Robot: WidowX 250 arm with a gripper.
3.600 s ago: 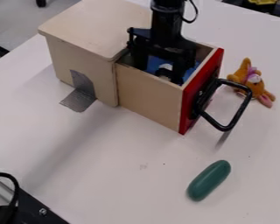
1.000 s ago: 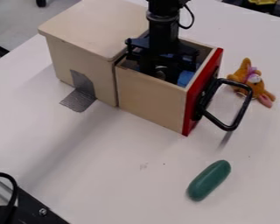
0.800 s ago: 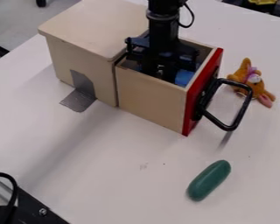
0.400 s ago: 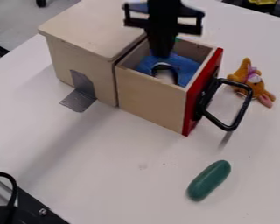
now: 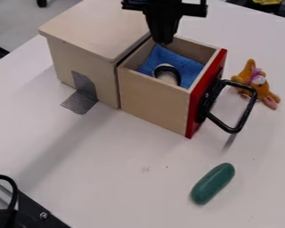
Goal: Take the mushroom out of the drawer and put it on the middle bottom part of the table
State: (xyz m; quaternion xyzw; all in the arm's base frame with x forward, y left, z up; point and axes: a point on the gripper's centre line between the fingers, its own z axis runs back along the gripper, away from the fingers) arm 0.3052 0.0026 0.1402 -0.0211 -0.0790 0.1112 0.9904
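The black gripper hangs over the far left part of the drawer, pointing down with its fingers together. Inside the pulled-out wooden drawer lies the mushroom, with a pale stalk and a dark rim, toward the near side and apart from the gripper. Under and around it is a blue cloth, whose upper corner comes up close below the fingertips; whether they touch is unclear. The white table spreads out in front of the drawer.
A wooden cabinet adjoins the drawer on the left. The red drawer front carries a black handle that juts right. An orange plush toy lies at the right, a green oblong object at the lower right. Black equipment occupies the lower left corner.
The gripper has risen out of the drawer to above it, uncovering the cloth and the mushroom. The mushroom remains in the drawer, and the cloth looks more spread out toward the far left.
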